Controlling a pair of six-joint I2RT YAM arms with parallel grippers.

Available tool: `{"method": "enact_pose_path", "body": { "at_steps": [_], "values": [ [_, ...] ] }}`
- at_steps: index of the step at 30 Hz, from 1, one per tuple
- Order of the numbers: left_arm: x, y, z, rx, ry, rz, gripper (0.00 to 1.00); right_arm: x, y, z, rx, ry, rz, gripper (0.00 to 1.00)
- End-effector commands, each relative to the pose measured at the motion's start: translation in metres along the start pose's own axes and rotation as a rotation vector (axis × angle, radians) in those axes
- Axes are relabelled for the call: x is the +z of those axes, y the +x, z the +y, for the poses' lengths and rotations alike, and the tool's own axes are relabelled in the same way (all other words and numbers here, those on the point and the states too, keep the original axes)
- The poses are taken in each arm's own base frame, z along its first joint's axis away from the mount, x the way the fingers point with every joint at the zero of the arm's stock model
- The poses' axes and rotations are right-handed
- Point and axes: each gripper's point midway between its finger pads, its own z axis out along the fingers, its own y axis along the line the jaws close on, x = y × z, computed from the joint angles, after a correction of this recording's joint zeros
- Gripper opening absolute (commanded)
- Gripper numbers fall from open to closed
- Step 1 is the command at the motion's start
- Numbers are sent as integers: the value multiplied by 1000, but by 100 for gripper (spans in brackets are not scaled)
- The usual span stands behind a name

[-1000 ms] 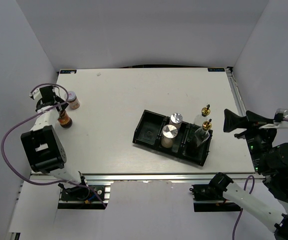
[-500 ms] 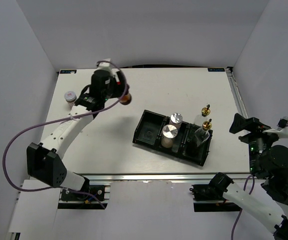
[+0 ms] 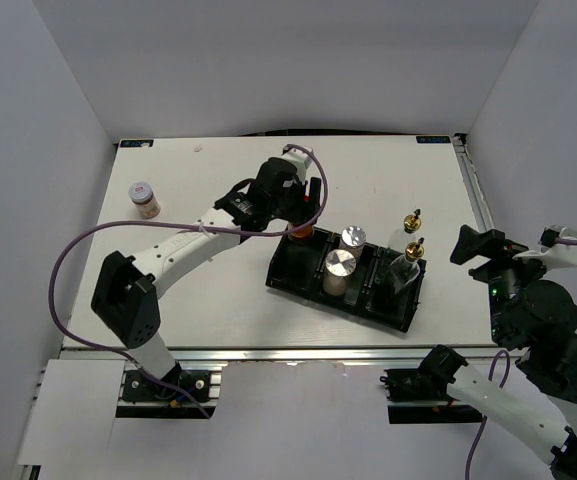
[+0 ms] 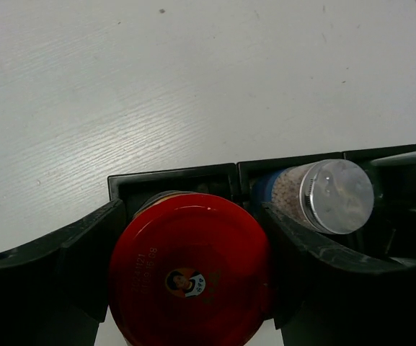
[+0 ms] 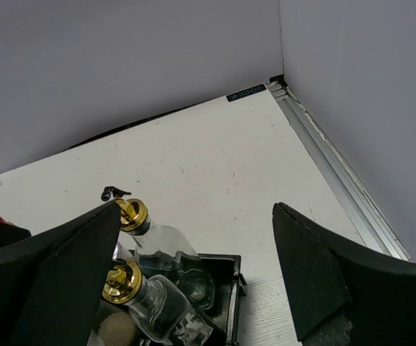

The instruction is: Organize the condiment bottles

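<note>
My left gripper is shut on the red-capped brown jar and holds it over the left compartment of the black tray. The jar also shows in the top view. Two silver-capped shakers stand in the middle compartment; one shows in the left wrist view. Two clear glass bottles with gold tops stand in the right compartment, and both show in the right wrist view. The small pale-lidded jar stands at the far left of the table. My right gripper is open and empty to the right of the tray.
The table's metal right edge runs close to my right gripper. The grey back wall stands behind the table. A small dark mark lies on the table beyond the bottles.
My left arm lifted the red-capped jar from the far left of the table and carried it right to the tray's left compartment. My right gripper shifted only slightly.
</note>
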Motion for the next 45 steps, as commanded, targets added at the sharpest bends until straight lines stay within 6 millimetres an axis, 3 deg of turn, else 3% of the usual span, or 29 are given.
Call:
{"method": "enact_pose_path", "body": {
  "at_steps": [1, 8, 12, 15, 18, 20, 22, 24, 30, 33, 36, 40, 42, 45],
  "values": [
    [-12, -58, -5, -16, -2, -184, 3, 1, -1, 0, 23, 8, -13, 90],
    [25, -25, -10, -30, 30, -83, 6, 0, -1, -2, 19, 10, -17, 89],
    [33, -15, -8, -37, 21, -60, 17, -1, -2, -5, 24, 16, -23, 89],
    [41, -7, -6, -39, 10, -38, 19, -1, -2, -6, 31, 18, -27, 89],
    [49, 0, -7, -42, 21, -26, 35, -1, -1, -6, 28, 17, -25, 89],
    [52, 4, -7, -44, 21, -18, 56, -1, -1, -7, 20, 18, -24, 89],
    [55, 7, -4, -45, 8, -6, 87, -1, -1, -6, 14, 15, -22, 89],
    [56, 10, -2, -40, -8, 8, 98, -2, 0, -5, 8, 8, -18, 89],
    [53, 7, 12, -28, -95, 27, 98, -3, -1, -10, 25, 16, -31, 89],
    [40, -10, 17, -24, -137, 2, 98, -4, -3, -10, 31, 7, -34, 89],
    [14, -40, 34, -16, -247, -76, 98, -5, -2, -9, 30, 0, -32, 90],
    [-21, -68, 73, -75, -430, -183, 98, -3, 3, -4, 5, -20, -19, 89],
    [-36, -75, 111, -160, -515, -217, 98, -2, 7, -1, -12, -24, -8, 89],
    [-50, -62, 181, -280, -642, -213, 98, 1, 12, 5, -42, -29, 12, 89]
  ]
}}
